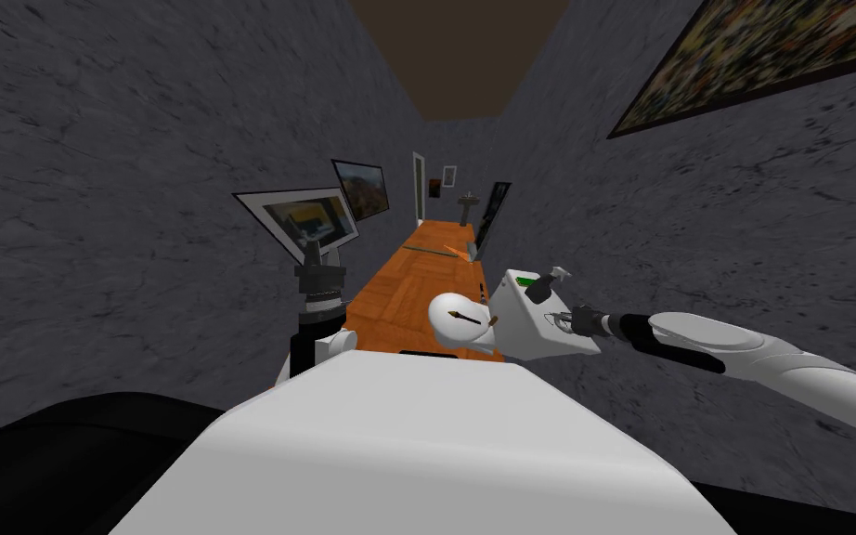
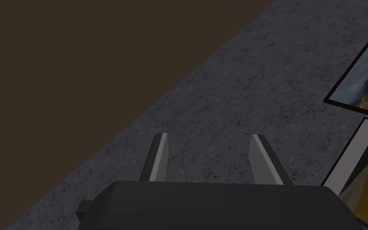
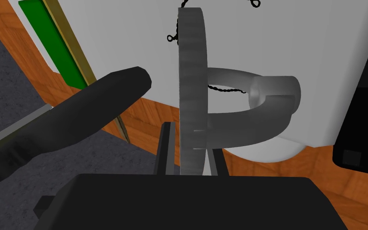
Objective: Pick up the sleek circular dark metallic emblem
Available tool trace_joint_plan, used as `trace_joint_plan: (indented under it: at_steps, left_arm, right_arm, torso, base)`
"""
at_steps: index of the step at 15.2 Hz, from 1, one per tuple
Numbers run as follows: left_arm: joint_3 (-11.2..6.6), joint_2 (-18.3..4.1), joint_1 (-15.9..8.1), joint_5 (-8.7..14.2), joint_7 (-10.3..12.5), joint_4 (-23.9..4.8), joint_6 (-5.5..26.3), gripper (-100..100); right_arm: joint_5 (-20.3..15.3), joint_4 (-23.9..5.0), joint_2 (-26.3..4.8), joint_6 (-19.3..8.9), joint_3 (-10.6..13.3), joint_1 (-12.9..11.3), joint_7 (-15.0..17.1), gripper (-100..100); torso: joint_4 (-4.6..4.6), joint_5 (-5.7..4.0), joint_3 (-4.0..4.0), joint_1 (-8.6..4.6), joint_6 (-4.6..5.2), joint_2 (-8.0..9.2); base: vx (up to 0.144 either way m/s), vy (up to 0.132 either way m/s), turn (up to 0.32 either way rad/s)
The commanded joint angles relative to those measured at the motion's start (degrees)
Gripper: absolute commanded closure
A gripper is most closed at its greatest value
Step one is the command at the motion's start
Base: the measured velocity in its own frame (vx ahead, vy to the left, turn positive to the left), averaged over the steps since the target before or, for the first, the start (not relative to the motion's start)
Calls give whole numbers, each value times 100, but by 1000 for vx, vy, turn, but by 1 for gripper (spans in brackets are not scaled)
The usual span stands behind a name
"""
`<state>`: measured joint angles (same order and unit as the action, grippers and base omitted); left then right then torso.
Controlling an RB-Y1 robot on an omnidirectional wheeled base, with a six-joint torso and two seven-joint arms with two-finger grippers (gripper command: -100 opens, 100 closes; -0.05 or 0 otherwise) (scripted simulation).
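The emblem (image 3: 192, 92) is a dark grey disc seen edge-on, joined to a grey ring (image 3: 273, 98) and a thin black chain. My right gripper (image 3: 191, 139) is shut on its lower rim, one finger on each face. In the head view the right gripper (image 1: 567, 321) reaches out over the near edge of a white box (image 1: 524, 339), with the emblem (image 1: 560, 321) small at its tip. My left gripper (image 2: 209, 137) is open with nothing between its fingers, raised upright beside my chest (image 1: 313, 249).
A thick black handle (image 3: 79, 115) lies on the white box close beside the right gripper. A green and gold strip (image 3: 55, 52) lies on the box's far part. A white round object (image 1: 459, 320) sits left of the box. Orange wooden floor (image 1: 408, 279) runs between dark walls.
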<state>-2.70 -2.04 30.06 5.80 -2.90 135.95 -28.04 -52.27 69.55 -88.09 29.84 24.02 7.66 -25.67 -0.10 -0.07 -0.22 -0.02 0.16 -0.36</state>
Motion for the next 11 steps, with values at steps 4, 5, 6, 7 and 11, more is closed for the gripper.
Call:
trace_joint_plan:
  at_steps: [4, 5, 6, 7, 11]
  left_arm:
    - [0, 0, 0, 0, 0, 0, 0, 0]
    - [0, 0, 0, 0, 0, 0, 0, 0]
    - [0, 0, 0, 0, 0, 0, 0, 0]
    - [0, 0, -1, 0, 0, 0, 0, 0]
    - [0, 0, -1, 0, 0, 0, 0, 0]
  right_arm:
    - [553, 18, -109, 32, 15, 117, -600, 100]
    - [591, 18, -109, 32, 15, 117, -721, 100]
    - [591, 18, -109, 32, 15, 117, -731, 100]
    - [833, 23, -187, 59, 26, 197, -931, 100]
    - [934, 19, -176, 69, 35, 190, -1073, 100]
  torso:
    - [0, -1, 3, 0, -4, 6]
    - [0, 0, 1, 3, -2, 3]
    - [1, 0, 1, 4, -8, 3]
    - [3, 1, 4, 3, -15, 7]
    - [8, 9, 9, 8, -14, 11]
  base:
    - [65, 37, -106]
    - [75, 47, -115]
    - [42, 32, -14]
    - [70, 49, -134]
    - [54, 36, -68]
